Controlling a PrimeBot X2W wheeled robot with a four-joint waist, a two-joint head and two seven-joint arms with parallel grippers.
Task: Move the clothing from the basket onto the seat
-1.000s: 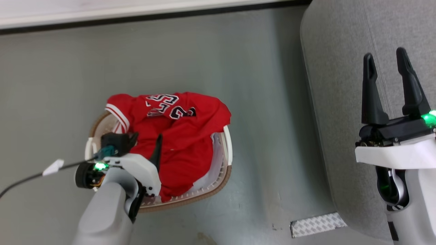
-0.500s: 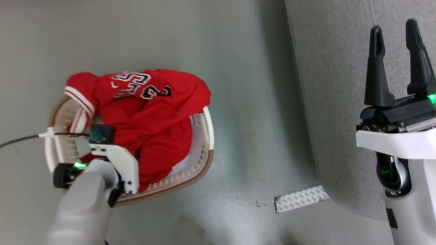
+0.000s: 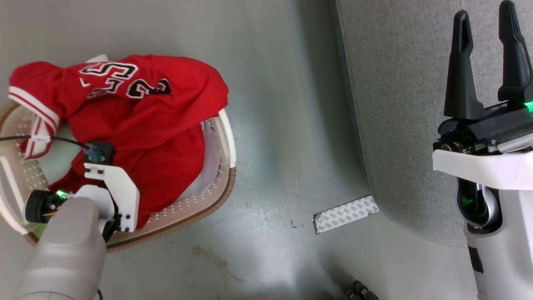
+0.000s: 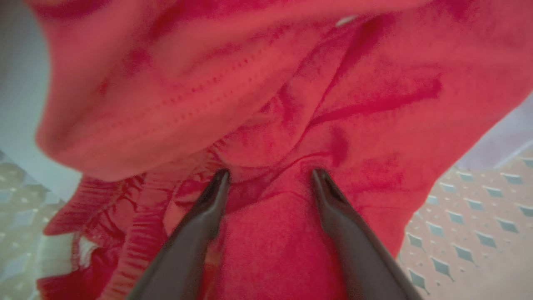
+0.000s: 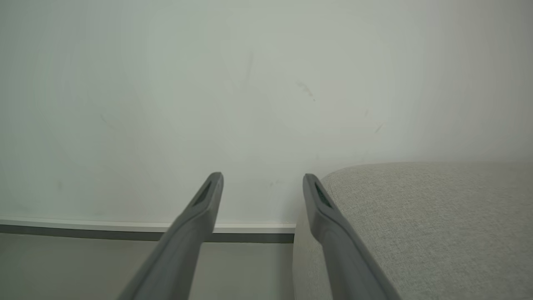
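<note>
The red clothing (image 3: 137, 108) lies heaped in the white basket (image 3: 210, 202), the jersey's black-and-white lettering (image 3: 125, 81) facing up at the far side. My left wrist hangs over the near part of the heap, its fingers hidden beneath it in the head view. In the left wrist view my left gripper (image 4: 270, 173) is open, both tips pressed into red cloth (image 4: 291, 125) with a fold between them, and the basket's perforated wall (image 4: 458, 233) is beside it. My right gripper (image 3: 484, 10) is open and empty above the grey seat (image 3: 399, 104).
A pale white sheet (image 3: 207, 156) lines the basket under the red cloth. A patterned tape strip (image 3: 345, 213) lies on the grey floor by the seat's corner. A black cable (image 3: 25, 137) runs from my left wrist. The right wrist view faces a pale wall (image 5: 250, 83) and the seat's edge (image 5: 437, 216).
The head camera has swung, so the whole picture has shifted. My left gripper has tipped down into the red cloth, and its fingers no longer show in the head view. The right gripper stays open.
</note>
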